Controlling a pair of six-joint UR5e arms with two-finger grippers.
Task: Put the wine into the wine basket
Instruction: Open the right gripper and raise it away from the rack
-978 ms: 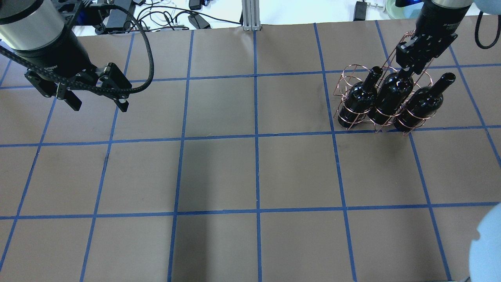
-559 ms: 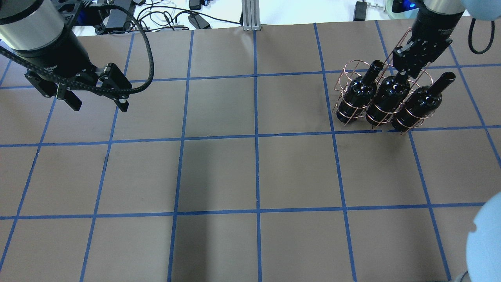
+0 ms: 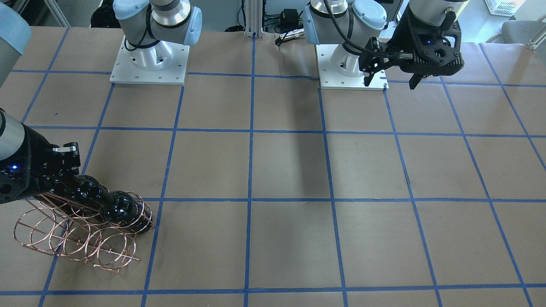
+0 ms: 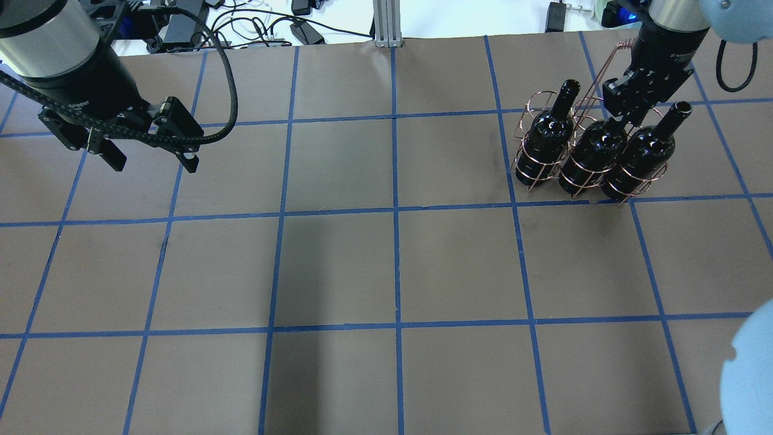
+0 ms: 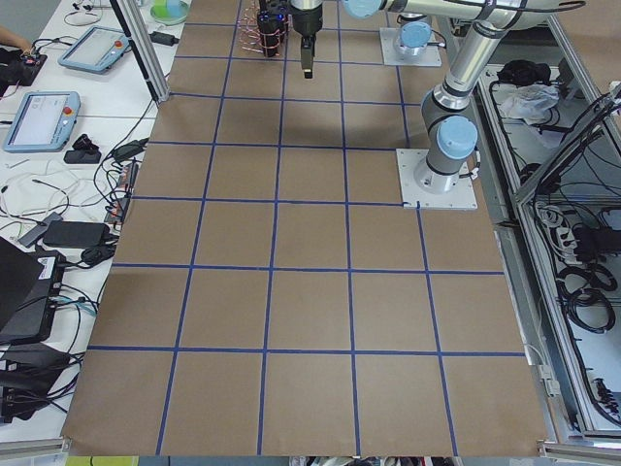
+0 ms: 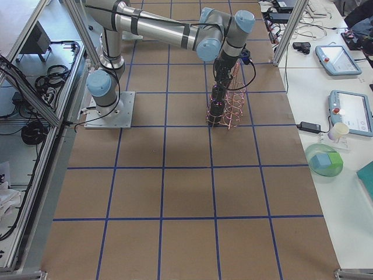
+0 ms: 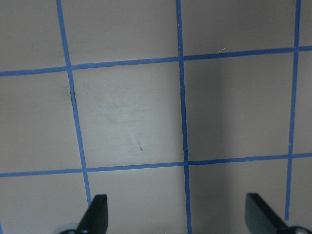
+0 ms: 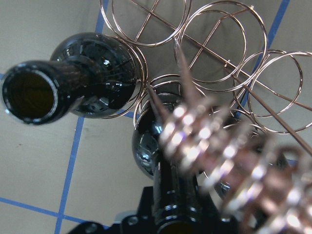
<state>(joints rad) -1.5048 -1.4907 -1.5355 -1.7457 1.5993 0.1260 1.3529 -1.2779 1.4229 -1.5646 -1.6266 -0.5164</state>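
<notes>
counter (image 4: 392,266): basket (image 3: 76,238) near far right corner; three bottles (image 4: 546,136) leaning in one row of its rings; right pincer (image 4: 616,121) pinching the middle bottle (image 4: 595,154) by its neck; left pincer (image 4: 154,163) spread, empty, near far left corner. Risk: twisted handle (image 8: 214,141) sits close to the right pincer; pulling out could snag it and tip the loaded basket
</notes>
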